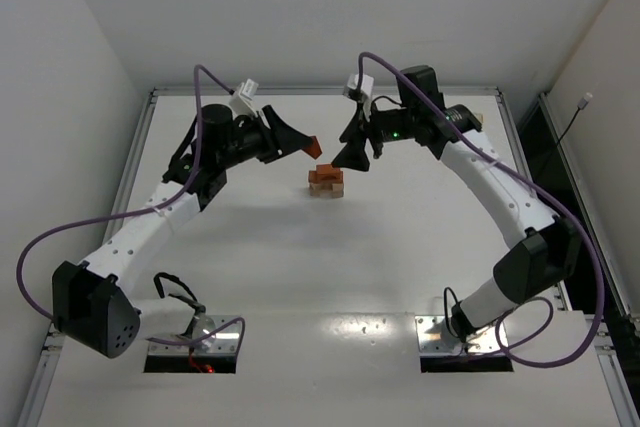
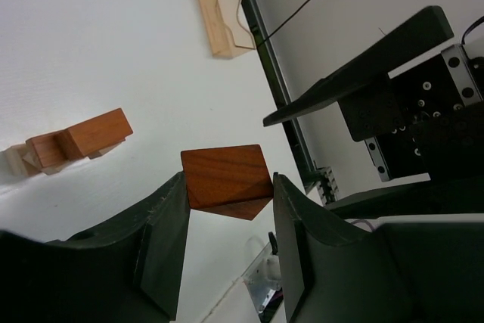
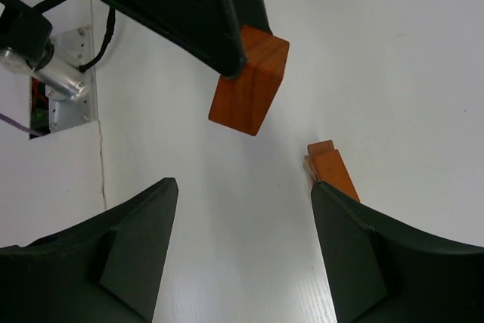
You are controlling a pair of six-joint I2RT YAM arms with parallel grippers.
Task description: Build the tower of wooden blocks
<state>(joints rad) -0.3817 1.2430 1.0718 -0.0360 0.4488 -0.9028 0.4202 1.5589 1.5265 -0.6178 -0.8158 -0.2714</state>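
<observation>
We find the left gripper (image 1: 306,145) clamped on a reddish-brown block (image 1: 314,146), held off the table (image 1: 300,267). Just right of it, slightly nearer the arm bases, the tower (image 1: 326,180) stands on the table between both grippers. The right gripper (image 1: 352,158) hovers just beside the tower, jaws apart and empty.

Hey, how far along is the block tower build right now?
Done: a low wood block tower, tan and reddish-brown, already stands. In hand: the left jaws grip a reddish-brown block, not yet on the tower; the right jaws are open and empty. Left: at least placing that block.
</observation>
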